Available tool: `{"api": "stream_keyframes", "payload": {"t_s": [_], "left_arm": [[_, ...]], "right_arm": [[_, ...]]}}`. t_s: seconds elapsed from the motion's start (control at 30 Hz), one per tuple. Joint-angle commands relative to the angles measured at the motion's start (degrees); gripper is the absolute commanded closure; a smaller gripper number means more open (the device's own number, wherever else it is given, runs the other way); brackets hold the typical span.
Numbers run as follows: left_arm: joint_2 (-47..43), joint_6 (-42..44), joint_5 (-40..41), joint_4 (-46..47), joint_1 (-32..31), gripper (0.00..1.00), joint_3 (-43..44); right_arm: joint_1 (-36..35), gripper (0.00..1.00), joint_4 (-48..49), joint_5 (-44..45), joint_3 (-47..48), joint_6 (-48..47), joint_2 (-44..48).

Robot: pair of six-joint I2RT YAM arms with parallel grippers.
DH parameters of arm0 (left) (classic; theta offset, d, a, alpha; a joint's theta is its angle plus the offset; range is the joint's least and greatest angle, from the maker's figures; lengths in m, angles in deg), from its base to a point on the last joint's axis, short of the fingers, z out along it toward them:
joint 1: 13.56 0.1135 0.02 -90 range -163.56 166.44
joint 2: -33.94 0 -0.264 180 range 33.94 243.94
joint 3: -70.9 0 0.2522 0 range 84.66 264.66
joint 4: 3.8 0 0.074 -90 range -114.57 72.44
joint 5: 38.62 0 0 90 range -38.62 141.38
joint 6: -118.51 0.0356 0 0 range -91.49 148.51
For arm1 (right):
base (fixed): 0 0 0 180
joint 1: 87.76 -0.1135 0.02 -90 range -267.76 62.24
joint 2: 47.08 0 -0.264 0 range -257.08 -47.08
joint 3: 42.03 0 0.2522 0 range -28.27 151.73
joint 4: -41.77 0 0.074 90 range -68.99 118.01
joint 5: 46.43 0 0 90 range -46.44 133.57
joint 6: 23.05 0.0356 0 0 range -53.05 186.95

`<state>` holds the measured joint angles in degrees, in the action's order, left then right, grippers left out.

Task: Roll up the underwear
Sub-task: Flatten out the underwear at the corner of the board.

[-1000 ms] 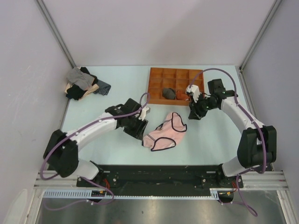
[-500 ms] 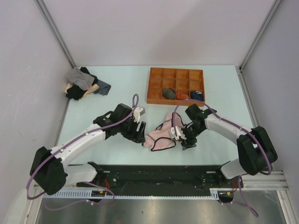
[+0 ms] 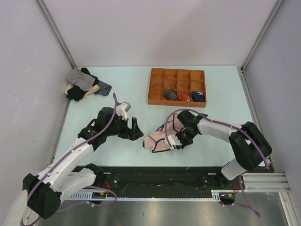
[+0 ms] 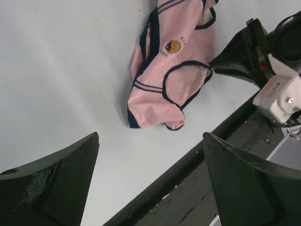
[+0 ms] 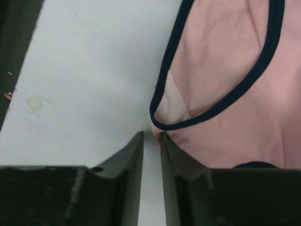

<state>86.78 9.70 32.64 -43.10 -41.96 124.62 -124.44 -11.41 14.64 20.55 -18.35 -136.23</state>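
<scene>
The underwear (image 3: 161,137) is a light-pink pair of briefs with navy edging, lying crumpled on the pale table near its front edge. The left wrist view shows the underwear (image 4: 171,70) ahead of my left gripper (image 4: 151,135), whose jaws stand wide apart over bare table. In the top view my left gripper (image 3: 135,129) sits just left of the garment, not touching it. My right gripper (image 3: 175,141) is low at the garment's right side. In its wrist view the right gripper (image 5: 151,135) has a narrow gap showing bare table, one finger against the underwear (image 5: 225,84) hem.
An orange compartment tray (image 3: 160,101) stands at the back right with rolled bundles (image 3: 170,94) in its front row. A pile of grey, black and tan garments (image 3: 82,84) lies at the back left. The black rail (image 3: 160,174) runs along the near edge.
My left gripper opened wide and rose higher above the table. My right arm came from the tray down to the garment's right edge, and its jaws narrowed.
</scene>
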Motion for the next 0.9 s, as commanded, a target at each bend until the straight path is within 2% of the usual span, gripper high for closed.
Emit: {"api": "stream_keyframes", "payload": {"t_s": [0.0,0.03,0.13,0.37,0.4,0.43,0.47,0.53,0.73,0.87], "left_arm": [[-0.63,-3.69,-4.46,5.23,0.54,0.04,-2.78],[-0.37,-4.3,-5.59,6.54,0.54,0.04,-3.31],[1.56,-4.22,-7.53,7.87,0.54,0.04,-3.23],[7.8,-2.9,-11.4,9.98,0.37,0.05,-3.05],[9.81,-2.81,-11.49,10.68,0.02,0.05,-3.05],[10.7,-2.47,-11.49,10.95,-0.16,0.06,-3.05],[11.4,-2.46,-11.41,11.12,-0.16,0.06,-2.96],[12.11,-2.11,-10.53,10.69,-0.25,0.06,-2.88],[5.72,-3.42,-3.86,8.4,-0.16,0.04,-4.8],[1.4,-9.57,-3.14,14.63,-0.16,0.02,-11.3]], "right_arm": [[-0.14,0.8,0.04,4.05,-2.49,-1.37,2.3],[-0.05,0.89,-0.65,3.88,-2.59,-0.93,2.83],[1.09,1.0,-4.94,2.48,-2.68,-0.92,6.25],[8.64,1.0,-15.86,-0.78,-4.96,-5.4,18.29],[9.17,0.96,-15.78,-1.21,-5.31,-5.32,19.17],[9.0,0.83,-14.12,-2.09,-5.57,-4.97,20.05],[8.65,0.75,-12.54,-2.45,-5.75,-3.23,20.06],[5.94,0.64,-6.5,-2.63,-5.75,-1.11,18.49],[-1.1,0.57,6.26,1.93,-5.66,1.89,9.17],[-2.95,0.57,9.01,3.96,-5.58,2.15,5.04]]}}
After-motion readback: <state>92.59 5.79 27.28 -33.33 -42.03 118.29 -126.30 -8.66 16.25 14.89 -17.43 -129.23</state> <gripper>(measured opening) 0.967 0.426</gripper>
